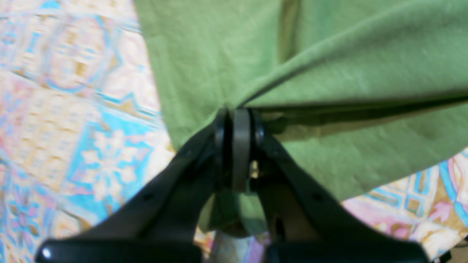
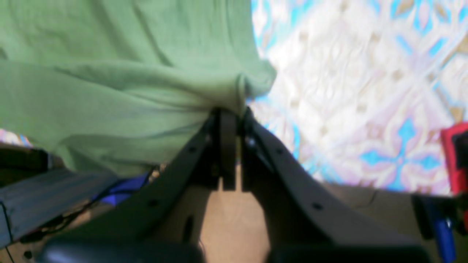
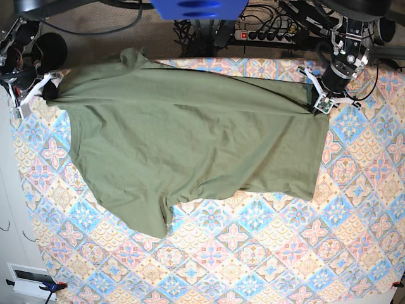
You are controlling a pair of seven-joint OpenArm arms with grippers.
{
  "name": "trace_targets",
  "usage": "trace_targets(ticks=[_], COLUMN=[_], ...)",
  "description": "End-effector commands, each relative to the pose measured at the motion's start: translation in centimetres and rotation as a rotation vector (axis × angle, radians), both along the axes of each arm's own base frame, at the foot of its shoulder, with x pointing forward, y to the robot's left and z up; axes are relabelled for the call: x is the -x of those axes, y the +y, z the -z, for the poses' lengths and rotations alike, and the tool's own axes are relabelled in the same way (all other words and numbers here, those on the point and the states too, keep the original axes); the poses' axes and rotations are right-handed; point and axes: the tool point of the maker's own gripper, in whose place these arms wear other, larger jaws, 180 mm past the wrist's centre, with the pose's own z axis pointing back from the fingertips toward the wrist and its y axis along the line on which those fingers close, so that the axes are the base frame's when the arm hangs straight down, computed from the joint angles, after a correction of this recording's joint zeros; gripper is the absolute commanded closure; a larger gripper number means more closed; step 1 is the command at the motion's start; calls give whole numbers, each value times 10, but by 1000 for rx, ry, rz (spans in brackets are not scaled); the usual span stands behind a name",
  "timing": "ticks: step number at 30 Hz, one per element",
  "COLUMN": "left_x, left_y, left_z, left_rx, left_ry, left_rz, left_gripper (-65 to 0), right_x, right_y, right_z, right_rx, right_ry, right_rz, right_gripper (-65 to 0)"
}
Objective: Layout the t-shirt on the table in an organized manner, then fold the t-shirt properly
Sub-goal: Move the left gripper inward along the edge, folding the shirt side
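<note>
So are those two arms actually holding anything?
Yes: the olive-green cotton t-shirt, pinched at opposite edges by left gripper and right gripper.

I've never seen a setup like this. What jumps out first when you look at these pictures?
A big olive-green t-shirt sprawls across the far half of a table covered in bright blue, pink and cream diamond tiles. It is stretched between two robot arms: the left tool pinches one far corner, the right tool the other, both clamped shut on cloth.
</note>
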Motion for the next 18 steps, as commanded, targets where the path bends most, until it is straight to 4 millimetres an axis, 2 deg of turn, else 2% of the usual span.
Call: trace_targets(ticks=[1, 4, 7, 9, 15, 18], left_x=[-7, -11, -9, -9, -8, -7], left_y=[7, 11, 13, 13, 13, 13], left_z=[-6, 0, 2, 2, 4, 4], left_rx=[-12, -6, -6, -6, -6, -6], left_ry=[-29, -22, -15, -15, -10, -7], left_rz=[-8, -31, -36, -36, -37, -37], left_gripper=[0, 0, 0, 0, 0, 0], right_x=[-9, -20, -40, -47, -47, -45], right_y=[-5, 6, 16, 21, 21, 20], right_z=[-9, 4, 5, 9, 14, 13], right_rx=[10, -44, -80, -99, -117, -111], right_ry=[-35, -20, -47, -46, -36, -37], right_rz=[-2, -20, -36, -45, -36, -35], right_gripper=[-7, -7, -7, -7, -9, -42])
